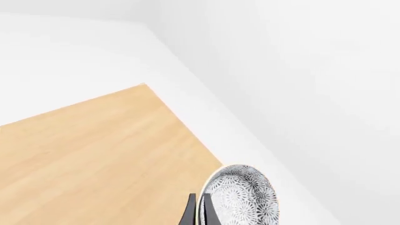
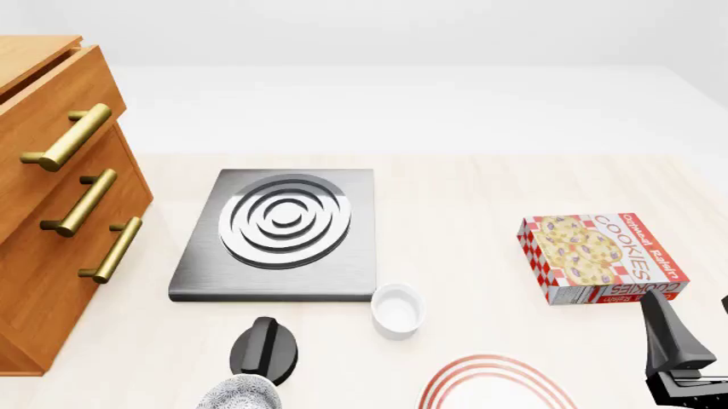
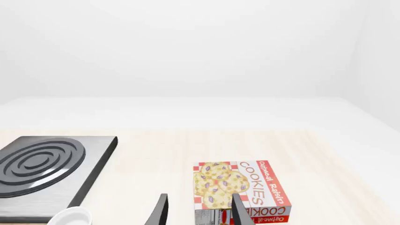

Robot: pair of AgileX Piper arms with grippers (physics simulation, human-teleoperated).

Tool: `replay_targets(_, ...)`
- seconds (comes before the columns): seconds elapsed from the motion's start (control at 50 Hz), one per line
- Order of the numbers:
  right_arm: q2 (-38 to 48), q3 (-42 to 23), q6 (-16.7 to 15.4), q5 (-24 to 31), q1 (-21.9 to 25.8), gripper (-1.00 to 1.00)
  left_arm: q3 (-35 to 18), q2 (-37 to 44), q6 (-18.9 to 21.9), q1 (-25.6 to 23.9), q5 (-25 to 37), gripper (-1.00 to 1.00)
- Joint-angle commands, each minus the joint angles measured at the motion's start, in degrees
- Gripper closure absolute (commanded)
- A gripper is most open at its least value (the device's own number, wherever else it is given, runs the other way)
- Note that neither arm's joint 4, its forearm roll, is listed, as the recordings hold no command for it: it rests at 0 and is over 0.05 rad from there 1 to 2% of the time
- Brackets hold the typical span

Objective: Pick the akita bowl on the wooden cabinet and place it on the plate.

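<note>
1. I see the wooden cabinet (image 2: 51,196) standing left of the burner (image 2: 281,234)
2. The plate (image 2: 497,385) lies at the near edge
3. My left gripper (image 1: 198,213) pinches the akita bowl (image 1: 245,196) by its rim, held aloft
4. My right gripper (image 3: 198,211) hangs apart, empty, near the cookie box (image 3: 240,187)

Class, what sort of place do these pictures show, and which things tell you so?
Probably a simulated kitchen worktop: a grey burner with silver rings, a white ramekin, a box of cookies and a wooden cabinet with drawers.
</note>
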Motion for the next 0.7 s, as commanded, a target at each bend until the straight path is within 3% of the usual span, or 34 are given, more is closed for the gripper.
replay_targets(0.02, 0.0, 0.0, 0.0, 0.0, 0.0, -1.00, 0.0, -0.9, -1.1, -2.6, 0.4, 1.00)
replay_targets(0.7, 0.0, 0.0, 0.0, 0.0, 0.0, -1.00, 1.0, -1.7, -3.0, -10.0, 0.6, 1.00)
